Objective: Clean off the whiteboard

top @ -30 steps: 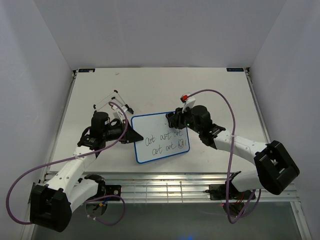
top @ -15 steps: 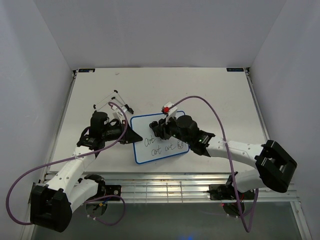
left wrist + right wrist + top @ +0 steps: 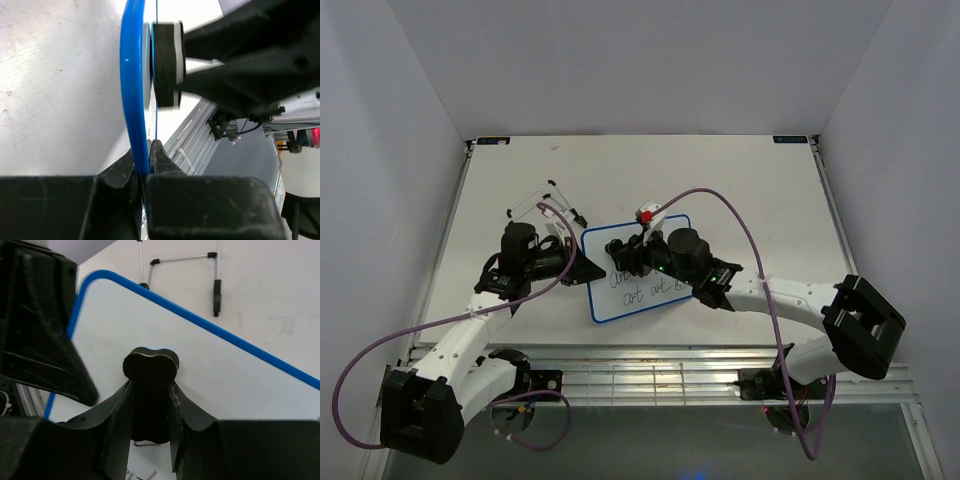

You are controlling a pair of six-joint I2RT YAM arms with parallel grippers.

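At whiteboard's (image 3: 665, 290) upper-left, R gripper (image 3: 150, 386) clamps eraser (image 3: 150, 365), prob. touching board; L gripper (image 3: 148, 150) pinches rim.

My left arm (image 3: 470, 335) reaches up from the counter's near-left corner, forearm angled inward. The left end effector (image 3: 586, 271) is pinched tight on the whiteboard (image 3: 620, 308) rim. My right arm (image 3: 790, 298) stretches low from the near-right corner towards the middle, and the right end effector (image 3: 620, 250) is closed around the eraser (image 3: 150, 365).

White table (image 3: 750, 180), pale lilac walls (image 3: 640, 60)
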